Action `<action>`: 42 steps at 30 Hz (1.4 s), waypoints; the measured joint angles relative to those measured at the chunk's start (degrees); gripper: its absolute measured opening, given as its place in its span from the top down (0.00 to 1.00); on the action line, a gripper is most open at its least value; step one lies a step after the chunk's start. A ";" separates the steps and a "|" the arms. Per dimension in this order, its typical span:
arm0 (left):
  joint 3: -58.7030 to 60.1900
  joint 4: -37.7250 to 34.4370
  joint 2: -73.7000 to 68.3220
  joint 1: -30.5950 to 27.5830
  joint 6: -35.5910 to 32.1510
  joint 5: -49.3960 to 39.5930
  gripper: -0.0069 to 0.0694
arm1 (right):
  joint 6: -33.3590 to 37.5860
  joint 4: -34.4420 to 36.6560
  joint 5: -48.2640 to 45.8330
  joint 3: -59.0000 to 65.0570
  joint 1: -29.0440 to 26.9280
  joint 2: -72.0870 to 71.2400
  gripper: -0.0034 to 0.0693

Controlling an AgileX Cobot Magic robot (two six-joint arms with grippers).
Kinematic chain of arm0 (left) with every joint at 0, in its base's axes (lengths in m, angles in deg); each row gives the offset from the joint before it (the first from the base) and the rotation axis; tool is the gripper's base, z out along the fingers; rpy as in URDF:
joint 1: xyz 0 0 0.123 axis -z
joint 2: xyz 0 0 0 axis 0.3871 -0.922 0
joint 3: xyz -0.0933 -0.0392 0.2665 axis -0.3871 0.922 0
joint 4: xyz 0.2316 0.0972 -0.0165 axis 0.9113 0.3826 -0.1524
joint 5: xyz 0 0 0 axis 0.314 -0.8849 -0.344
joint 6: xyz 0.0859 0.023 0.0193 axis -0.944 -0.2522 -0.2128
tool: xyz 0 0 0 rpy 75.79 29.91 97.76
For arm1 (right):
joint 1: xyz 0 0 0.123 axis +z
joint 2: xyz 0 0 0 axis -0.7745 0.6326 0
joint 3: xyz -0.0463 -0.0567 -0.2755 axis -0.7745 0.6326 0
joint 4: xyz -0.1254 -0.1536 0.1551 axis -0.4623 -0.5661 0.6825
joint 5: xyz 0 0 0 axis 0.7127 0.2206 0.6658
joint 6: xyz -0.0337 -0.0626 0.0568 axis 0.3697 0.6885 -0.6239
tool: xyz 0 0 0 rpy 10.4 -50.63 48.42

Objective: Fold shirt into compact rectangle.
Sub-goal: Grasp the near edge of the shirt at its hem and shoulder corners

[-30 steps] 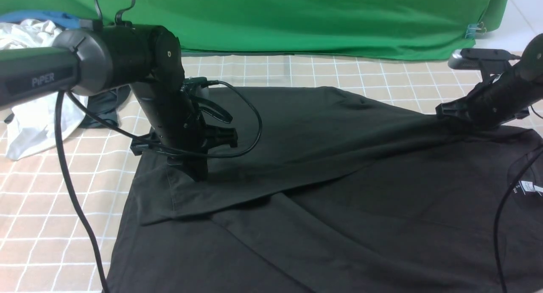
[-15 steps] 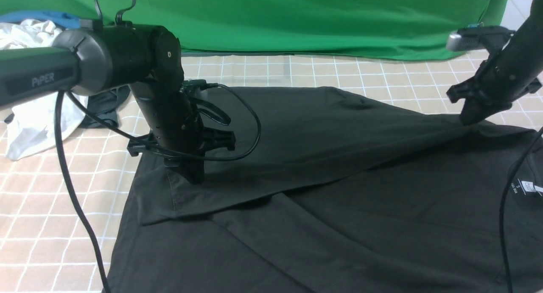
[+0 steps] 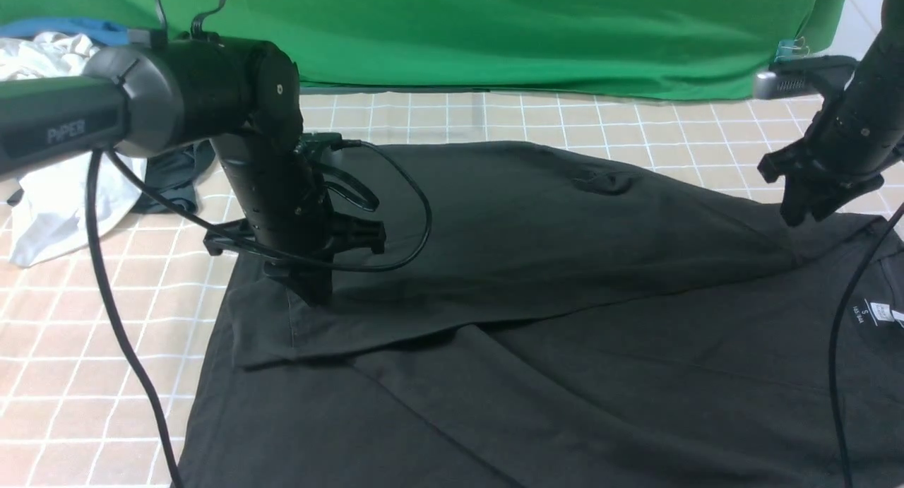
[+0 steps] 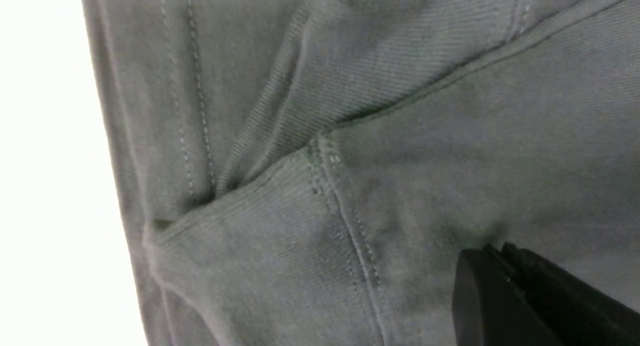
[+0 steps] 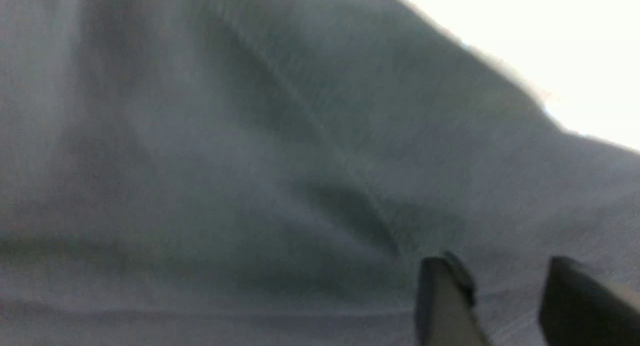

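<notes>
The black shirt (image 3: 537, 262) lies spread over the checked cloth, its far half folded toward me as a long flap. Its white neck label (image 3: 879, 311) shows at the right edge; the logo is hidden. My left gripper (image 3: 311, 294) stands tip-down on the flap's left end by the stitched hem. In the left wrist view its jaws are pressed together (image 4: 492, 251) on the shirt's fabric (image 4: 400, 135). My right gripper (image 3: 794, 212) hangs just above the flap's right end. Its fingers are spread apart (image 5: 505, 286) over the blurred shirt (image 5: 250, 160), holding nothing.
A white garment (image 3: 49, 198), a smaller dark grey garment (image 3: 169, 181) and blue cloth (image 3: 70, 29) lie at the far left. A green backdrop (image 3: 530, 29) closes the back. Arm cables hang on the left (image 3: 120, 318) and on the right (image 3: 840, 347).
The right gripper has let go of the shirt, opened and lifted off; the flap's right end has dropped flat. The left gripper has shifted slightly left.
</notes>
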 joint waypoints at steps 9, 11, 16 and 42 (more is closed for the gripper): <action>1.81 2.22 12.06 0.00 1.54 -2.61 0.89 | -1.63 0.89 -5.87 -0.73 0.24 -1.77 0.63; 4.42 2.22 16.14 0.00 2.89 -2.94 0.89 | -1.56 2.11 -5.87 0.75 0.41 -4.21 0.79; 14.65 2.22 25.21 0.00 6.60 -7.18 0.89 | 1.06 6.94 -5.94 6.99 1.18 -14.36 0.90; 50.68 5.37 31.94 0.00 16.60 6.39 0.25 | 6.33 15.98 -3.37 21.20 1.29 -29.01 0.90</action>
